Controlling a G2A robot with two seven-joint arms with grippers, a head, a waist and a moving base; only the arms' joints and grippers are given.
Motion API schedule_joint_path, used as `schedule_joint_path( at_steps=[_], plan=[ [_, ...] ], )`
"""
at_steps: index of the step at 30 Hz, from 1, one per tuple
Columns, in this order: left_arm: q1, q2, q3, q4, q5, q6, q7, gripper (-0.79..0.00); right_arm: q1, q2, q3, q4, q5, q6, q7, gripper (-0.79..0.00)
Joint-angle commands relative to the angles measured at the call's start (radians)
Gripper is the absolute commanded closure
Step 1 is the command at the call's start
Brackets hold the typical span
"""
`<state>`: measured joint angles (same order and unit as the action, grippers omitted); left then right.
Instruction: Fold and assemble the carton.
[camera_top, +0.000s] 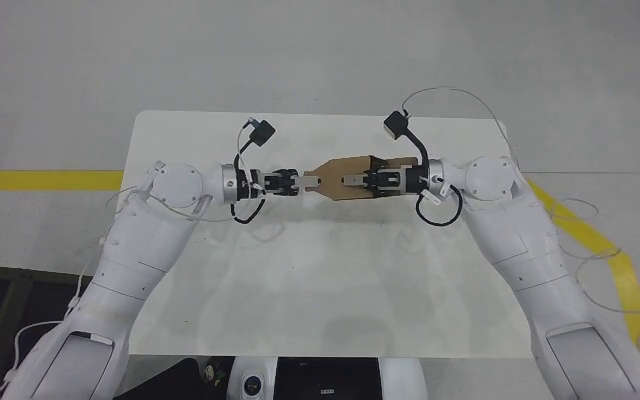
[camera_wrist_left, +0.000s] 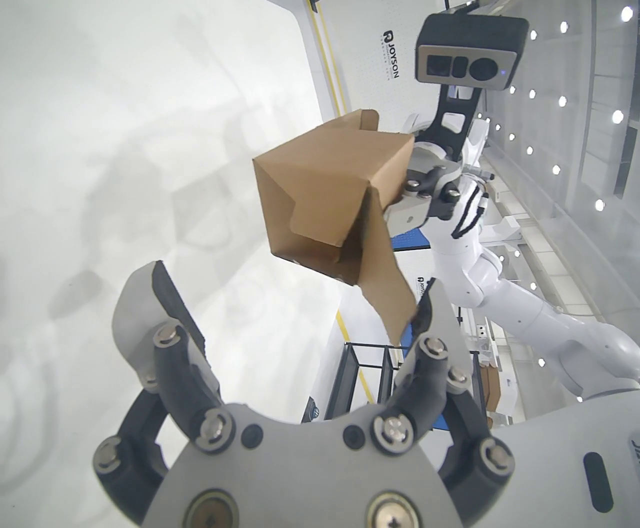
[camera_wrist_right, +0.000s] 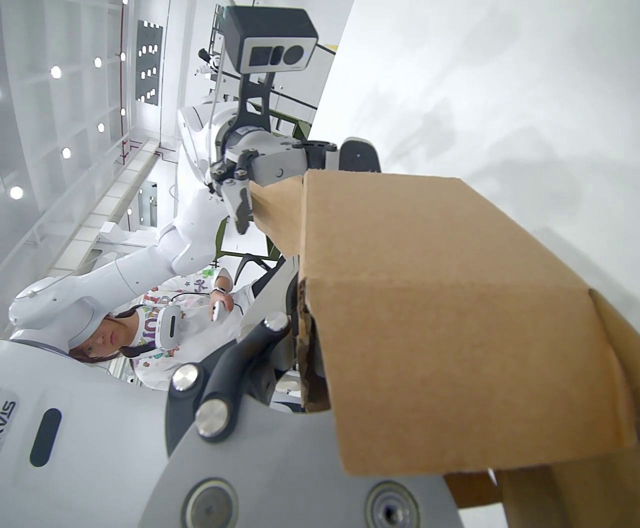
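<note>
Above the middle of the white worktop (camera_top: 320, 300), the brown carton (camera_wrist_left: 325, 190) hangs in the air between the two arms and does not rest on the surface. The right gripper (camera_top: 348, 181) is pressed together on one wall at the carton's far end and carries it. The end turned towards the left gripper (camera_wrist_left: 295, 285) is open. Inside it one sees bare cardboard walls and a smaller flap (camera_wrist_left: 320, 220) folded inward. A long flap (camera_wrist_left: 387, 285) stands out from this open end, and its tip reaches in between the left gripper's fingers (camera_wrist_left: 175, 305), which are spread wide. The tip lies at one pad, but I cannot tell if it really touches. In the right wrist view the carton covers most of the right gripper's own fingers, and one corner of the carton is cut off by the edge of the view. The carton's outer faces are plain brown cardboard. Some dark print stands on a wall panel (camera_wrist_left: 390, 52) in the room behind.
</note>
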<state>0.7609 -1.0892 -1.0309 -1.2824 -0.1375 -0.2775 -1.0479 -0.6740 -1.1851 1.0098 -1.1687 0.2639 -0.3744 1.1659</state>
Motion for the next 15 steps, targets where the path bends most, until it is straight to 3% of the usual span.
schedule_joint_path(
  at_steps=[1, 15],
  plan=[
    [0.000, 0.000, 0.002, 0.013, 0.006, -0.005, 0.002, -0.785, -0.003, 0.000, 0.005, -0.001, 0.025, -0.003, 0.009, 0.000],
    [0.023, 0.008, -0.027, 0.022, -0.007, -0.001, -0.003, -0.785, 0.000, -0.005, -0.001, -0.022, 0.119, -0.013, 0.047, 0.000]
  ],
)
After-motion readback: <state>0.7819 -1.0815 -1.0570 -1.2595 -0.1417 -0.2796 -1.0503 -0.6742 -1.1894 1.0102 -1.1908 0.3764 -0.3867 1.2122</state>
